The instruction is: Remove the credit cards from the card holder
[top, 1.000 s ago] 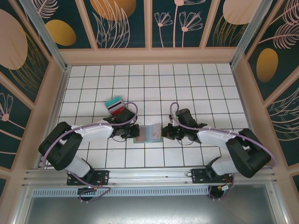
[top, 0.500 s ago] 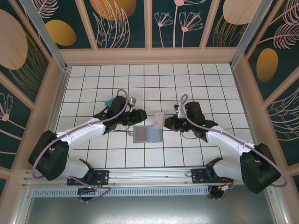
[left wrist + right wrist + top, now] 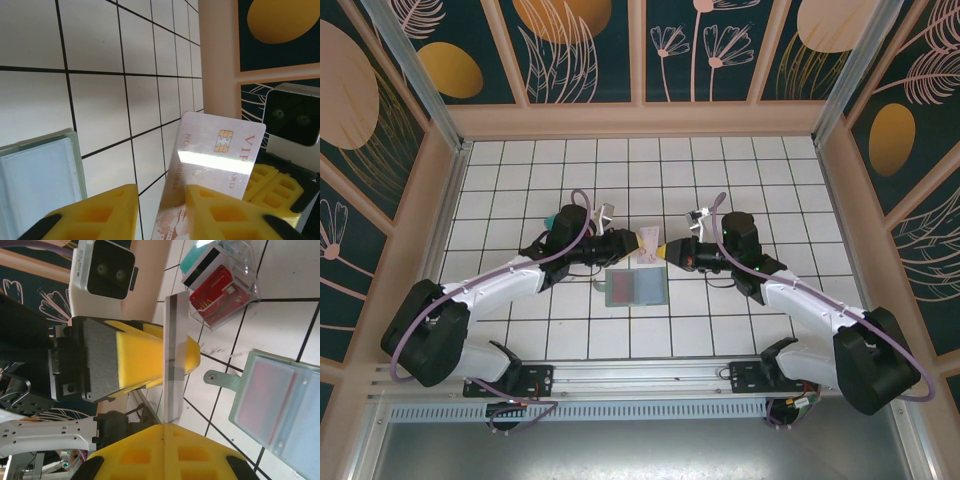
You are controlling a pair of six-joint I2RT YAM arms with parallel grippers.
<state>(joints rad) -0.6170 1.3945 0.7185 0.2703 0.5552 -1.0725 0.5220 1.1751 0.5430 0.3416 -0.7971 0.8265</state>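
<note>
- grips the pale card (image 3: pixel 220 150) in the right hand (image 3: pixel 164 440), yellow pads shut tight on one end, with the card lifted off the table (image 3: pixel 520 170).
- straddles the other end of that card with the left hand (image 3: pixel 161 192): narrow gap, one finger against the card's face, a sliver of space before the other finger, so not clamped on it.
- from above, both hands tip to tip just behind the card holder (image 3: pixel 635 287), arms angled in from either side.
- in the left wrist view, a gold chip and reddish lettering on the card's face, with a bright band of glare across it.
- in the right wrist view, the same card edge-on, a thin line between the two sets of yellow fingers.
- open and flat on the white tiles, blue-grey pockets up: the card holder, touched by neither hand.
- standing together in a clear tray (image 3: pixel 250 287) on the table: the teal card (image 3: pixel 197 257) and the red card (image 3: pixel 220 292), a dark stripe between the two colours, on the far side of the left arm and apart from the holder.
</note>
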